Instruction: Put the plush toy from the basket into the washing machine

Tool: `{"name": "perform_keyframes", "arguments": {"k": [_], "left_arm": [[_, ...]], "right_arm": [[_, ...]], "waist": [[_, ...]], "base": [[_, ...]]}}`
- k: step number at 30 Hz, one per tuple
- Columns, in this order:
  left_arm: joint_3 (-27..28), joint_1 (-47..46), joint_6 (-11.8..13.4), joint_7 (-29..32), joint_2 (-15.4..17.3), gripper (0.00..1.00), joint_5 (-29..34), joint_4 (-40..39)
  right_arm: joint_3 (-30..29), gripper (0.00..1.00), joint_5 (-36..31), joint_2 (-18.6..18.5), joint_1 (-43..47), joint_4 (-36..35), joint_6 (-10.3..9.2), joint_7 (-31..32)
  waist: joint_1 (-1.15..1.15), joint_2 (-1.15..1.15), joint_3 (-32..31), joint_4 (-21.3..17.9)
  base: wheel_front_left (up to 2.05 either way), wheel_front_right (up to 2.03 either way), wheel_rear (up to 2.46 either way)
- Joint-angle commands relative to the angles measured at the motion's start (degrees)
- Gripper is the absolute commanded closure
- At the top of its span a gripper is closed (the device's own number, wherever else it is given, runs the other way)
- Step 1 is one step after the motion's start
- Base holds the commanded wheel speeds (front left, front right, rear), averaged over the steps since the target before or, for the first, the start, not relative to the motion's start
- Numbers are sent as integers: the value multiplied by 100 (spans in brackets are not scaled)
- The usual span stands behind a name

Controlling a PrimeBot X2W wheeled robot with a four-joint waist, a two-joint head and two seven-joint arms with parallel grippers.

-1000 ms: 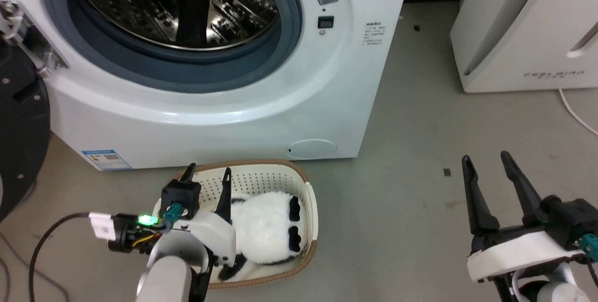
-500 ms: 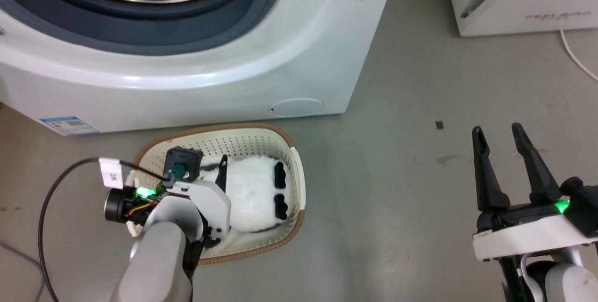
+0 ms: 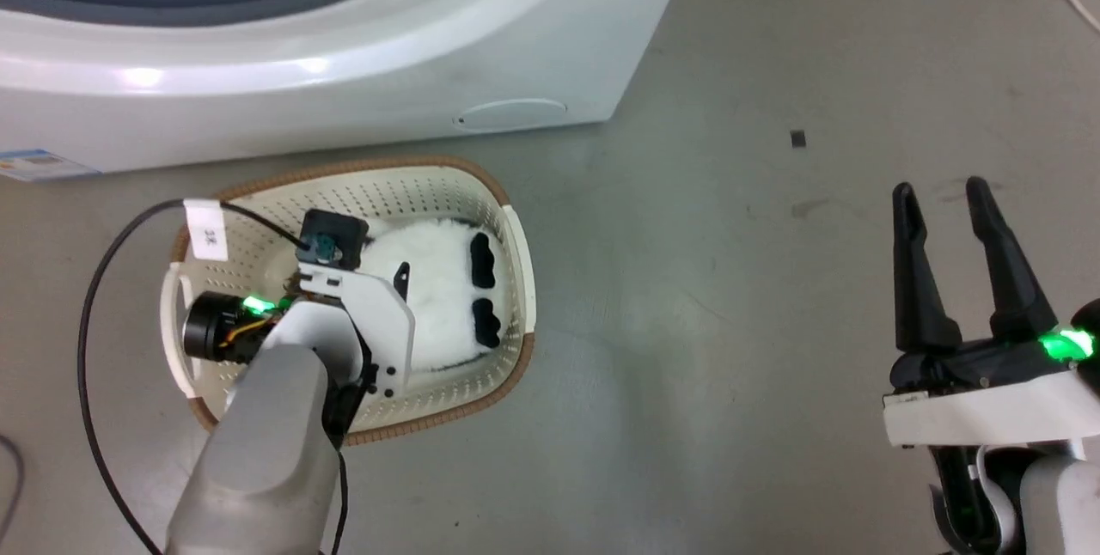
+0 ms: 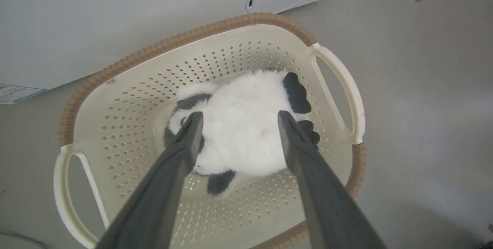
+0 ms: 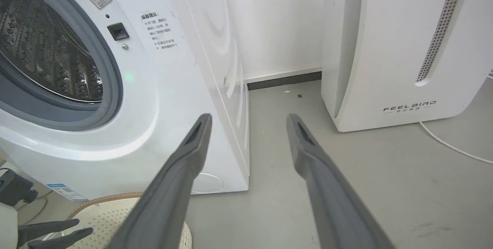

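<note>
The plush toy, white and fluffy with black patches, lies in the cream basket on the floor in front of the washing machine. My left gripper stands open above the basket, its fingers over the plush toy, still short of it. In the head view the wrist covers most of the left gripper. My right gripper hangs open and empty over bare floor to the right. The right wrist view shows the washing machine with its drum open.
A white appliance lettered FEELBIRD stands right of the washer, with a white cable on the floor. A black cable loops from my left wrist beside the basket. Grey floor lies between the basket and my right gripper.
The head camera has tilted down, so the washer has slid up the picture. My left gripper has come down toward the plush toy but is still above it. The right gripper stays open.
</note>
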Motion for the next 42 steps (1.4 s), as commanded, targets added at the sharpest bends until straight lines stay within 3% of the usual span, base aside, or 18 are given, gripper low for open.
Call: {"name": "perform_keyframes", "arguments": {"k": [1, 16, 40, 41, 42], "left_arm": [[-12, -169, -40, 50, 48, 0, -32, 125], [-329, -1019, -143, 455, 266, 0, -160, 1009], [-763, -2366, 50, 540, 513, 0, -430, 2422], [-780, -2411, 31, 556, 518, 22, -451, 2481], [-787, -2463, 5, 538, 521, 93, -483, 2540]], "right_arm": [[-2, 0, 101, -1, -141, -69, -2, -50], [21, 0, 489, -1, -450, -356, -2, -229], [42, 0, 889, -1, -918, -738, -4, -515], [43, 0, 905, -1, -938, -746, -4, -527], [45, 0, 918, -1, -961, -758, -4, -539]], "waist": [[-1, 0, 176, -67], [-1, 0, 1137, -294], [-1, 0, 2365, -527], [-1, 0, 2399, -533], [-1, 0, 2430, -540]], "base": [[0, 0, 0], [0, 0, 0], [0, 0, 0], [0, 0, 0], [0, 0, 0]]}}
